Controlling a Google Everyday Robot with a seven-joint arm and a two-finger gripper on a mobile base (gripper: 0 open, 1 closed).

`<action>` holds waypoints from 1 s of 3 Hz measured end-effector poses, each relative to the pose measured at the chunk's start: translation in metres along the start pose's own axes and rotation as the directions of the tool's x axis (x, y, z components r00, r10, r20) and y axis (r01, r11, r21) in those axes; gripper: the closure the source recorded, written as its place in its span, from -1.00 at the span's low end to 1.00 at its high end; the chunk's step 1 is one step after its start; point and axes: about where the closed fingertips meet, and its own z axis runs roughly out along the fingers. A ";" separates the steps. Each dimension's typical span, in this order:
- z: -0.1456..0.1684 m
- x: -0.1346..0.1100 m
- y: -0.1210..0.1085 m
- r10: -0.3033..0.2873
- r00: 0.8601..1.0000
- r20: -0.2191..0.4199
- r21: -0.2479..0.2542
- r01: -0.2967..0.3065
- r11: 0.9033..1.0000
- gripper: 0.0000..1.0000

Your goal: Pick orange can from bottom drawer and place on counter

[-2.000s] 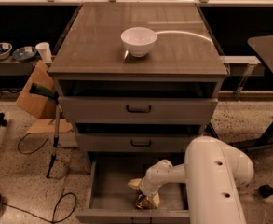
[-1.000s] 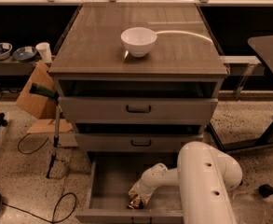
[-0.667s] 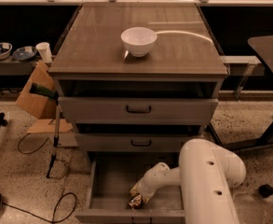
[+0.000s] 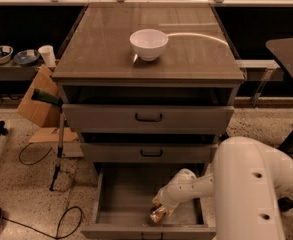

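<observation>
**A:** Since a second ago the white arm (image 4: 251, 189) has swung a little back to the right, and the pincer (image 4: 161, 208) has gone with it. The white bowl (image 4: 148, 44) and the drawers sit as they did.

**B:** And the can?

**A:** The orange can (image 4: 158, 214) is down in the open bottom drawer (image 4: 121, 194), right of the middle and close to the front wall. The pincer is right over it, touching it. The pincer has closed on the can.

**B:** So the step is the lift?

**A:** That's my reading: keep hold, then lift out. I'd want a firm, square hold across the can's body before any rise, since a shiny can slips easily. Then go straight up first. The front wall is just ahead and the middle drawer (image 4: 151, 153) stands close behind, so swinging early could knock the can loose.

**B:** And after that?

**A:** Once it is clear of the drawer walls, carry it up to the worktop (image 4: 101, 54). Set it upright on a bare patch, well apart from the bowl.
</observation>
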 end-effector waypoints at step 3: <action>-0.197 -0.025 0.014 0.037 0.999 -0.038 0.055 -0.035 0.998 1.00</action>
